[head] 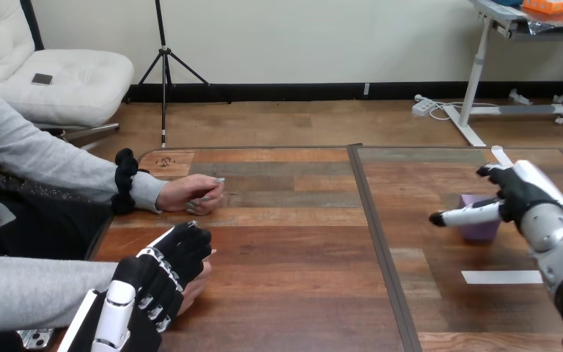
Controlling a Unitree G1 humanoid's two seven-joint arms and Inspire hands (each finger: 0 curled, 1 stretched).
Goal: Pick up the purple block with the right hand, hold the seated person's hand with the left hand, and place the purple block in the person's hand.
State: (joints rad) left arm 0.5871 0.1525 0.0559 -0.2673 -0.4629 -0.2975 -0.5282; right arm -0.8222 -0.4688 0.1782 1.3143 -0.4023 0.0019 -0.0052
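Note:
A purple block [481, 229] rests on the table at the right. My right hand [517, 192] hovers just right of it and over it, open. One straight finger [463, 215] reaches left across the block's top and hides part of it. At the lower left my left hand [163, 268] is held well above the table, with its fingers mostly open, and hides part of the person's hand [196, 284]. The person's other hand [190, 195] rests as a loose fist on the table further back.
A strip of white tape [501, 277] lies on the table in front of the block. A dark seam [380, 242] runs down the tabletop between the two halves. The person's grey sleeve [37, 292] comes in from the left edge.

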